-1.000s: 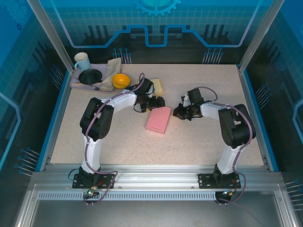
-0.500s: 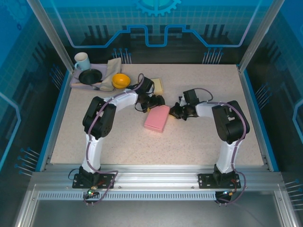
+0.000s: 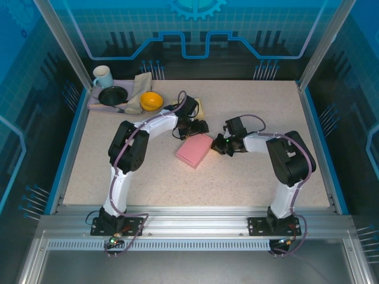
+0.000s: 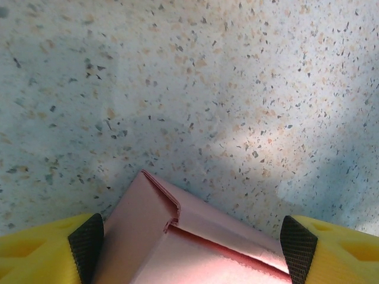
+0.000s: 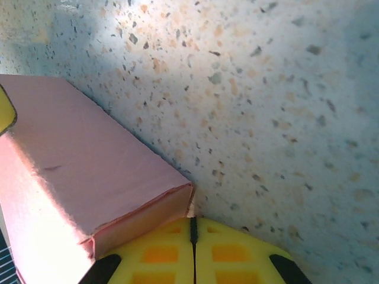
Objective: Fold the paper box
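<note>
No legible text, labels, brand marks, numbers or signs found in any view — the pink paper box (image 3: pixel 194 150) has plain faces, and the speckled desk (image 3: pixel 249 177) carries no markings. The blue backdrop shows only decorative line patterns — nothing readable.

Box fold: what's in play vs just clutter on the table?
In play:
pink paper box
left gripper, open, straddling the box
right gripper, shut, against the box

Clutter:
mug
black bowl
orange bowl
cloth
yellow pad
</note>
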